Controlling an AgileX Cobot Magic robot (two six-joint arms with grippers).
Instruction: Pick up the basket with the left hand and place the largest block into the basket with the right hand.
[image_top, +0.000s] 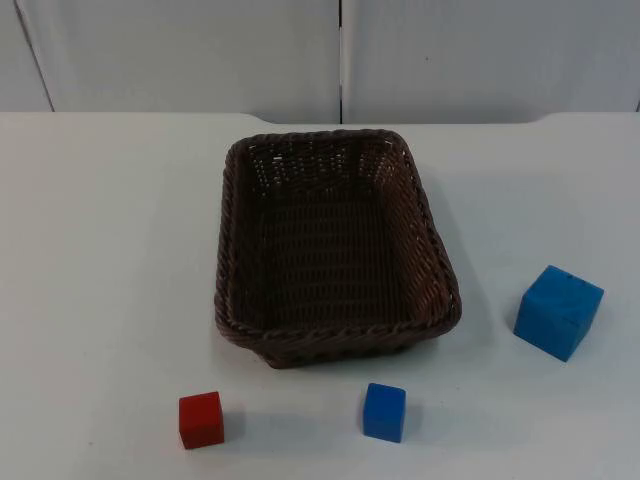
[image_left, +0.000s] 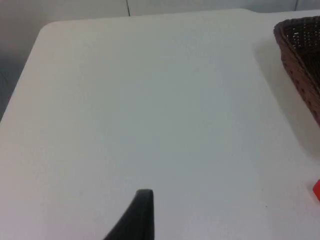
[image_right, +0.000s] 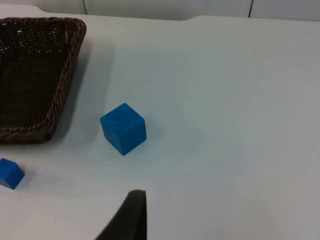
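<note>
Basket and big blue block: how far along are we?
Nothing looks done. The brown wicker basket sits empty on the white table, not lifted. The large blue block rests on the table beside it, untouched. Nothing is in hand. Left: lift the basket with the left arm, then drop the large blue block in with the right.

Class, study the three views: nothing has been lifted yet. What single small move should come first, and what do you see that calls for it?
Probably the left claw should move toward the near rim of the dark brown woven wicker basket, which sits empty on the white table. The large blue cube lies apart to its right, untouched, so the basket likely comes first.
</note>
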